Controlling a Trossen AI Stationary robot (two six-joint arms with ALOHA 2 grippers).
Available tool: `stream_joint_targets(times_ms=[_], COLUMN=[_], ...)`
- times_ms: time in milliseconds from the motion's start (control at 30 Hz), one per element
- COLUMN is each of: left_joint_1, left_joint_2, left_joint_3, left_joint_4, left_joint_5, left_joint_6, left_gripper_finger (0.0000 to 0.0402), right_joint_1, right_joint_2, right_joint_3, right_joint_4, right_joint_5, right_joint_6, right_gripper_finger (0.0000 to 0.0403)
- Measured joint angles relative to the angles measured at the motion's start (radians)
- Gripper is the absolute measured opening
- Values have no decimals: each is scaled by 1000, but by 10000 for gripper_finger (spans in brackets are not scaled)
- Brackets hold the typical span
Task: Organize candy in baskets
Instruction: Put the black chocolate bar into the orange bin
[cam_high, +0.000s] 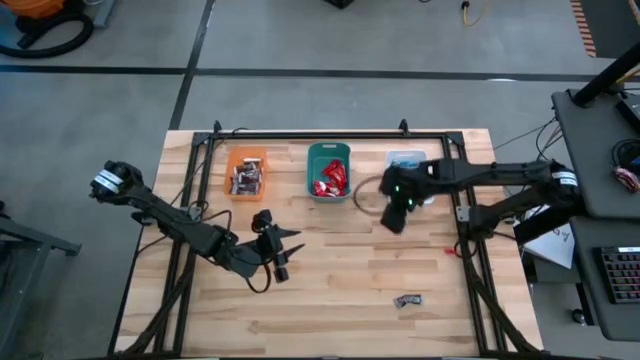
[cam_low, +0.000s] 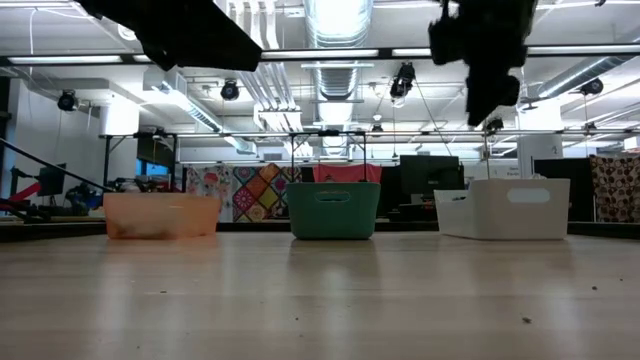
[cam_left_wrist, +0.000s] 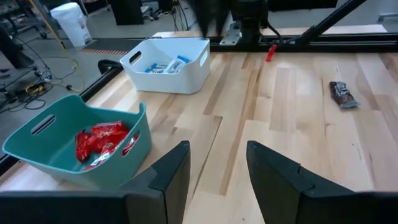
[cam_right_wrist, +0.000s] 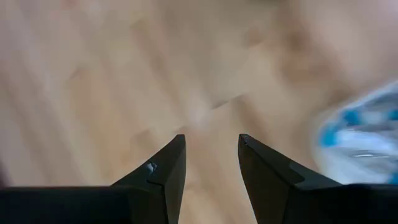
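Observation:
Three baskets stand in a row at the table's far side. The orange basket (cam_high: 246, 172) holds dark silver candy, the teal basket (cam_high: 329, 170) (cam_left_wrist: 74, 152) holds red candy (cam_left_wrist: 99, 140), and the white basket (cam_left_wrist: 166, 64) holds blue-and-white candy. One dark-wrapped candy (cam_high: 407, 300) (cam_left_wrist: 343, 94) lies flat on the wood near the front right. My left gripper (cam_high: 290, 253) (cam_left_wrist: 217, 165) hovers open over the table's middle left, with nothing between its fingers. My right gripper (cam_high: 391, 221) (cam_right_wrist: 210, 162) hangs open and empty above the table, just in front of the white basket.
A black frame (cam_high: 330, 135) runs round the table's edges. Bare wood lies between the baskets and the lone candy. In the low view my right gripper (cam_low: 488, 60) hangs high above the white basket (cam_low: 505, 208). The right wrist view is blurred.

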Motion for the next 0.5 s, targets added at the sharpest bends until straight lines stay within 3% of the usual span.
stream_joint_targets(times_ms=[233,500], left_joint_1=[0,0], left_joint_2=[0,-1], left_joint_3=[0,0], left_joint_4=[-6,-6], left_joint_5=[-6,-7], left_joint_6=[0,0], left_gripper_finger=[142,142], right_joint_1=[285,601], right_joint_2=[0,20], right_joint_3=[-6,-31], right_joint_4=[-2,-4], right_joint_5=[-31,145], right_joint_6=[-9,129], right_gripper_finger=[139,139])
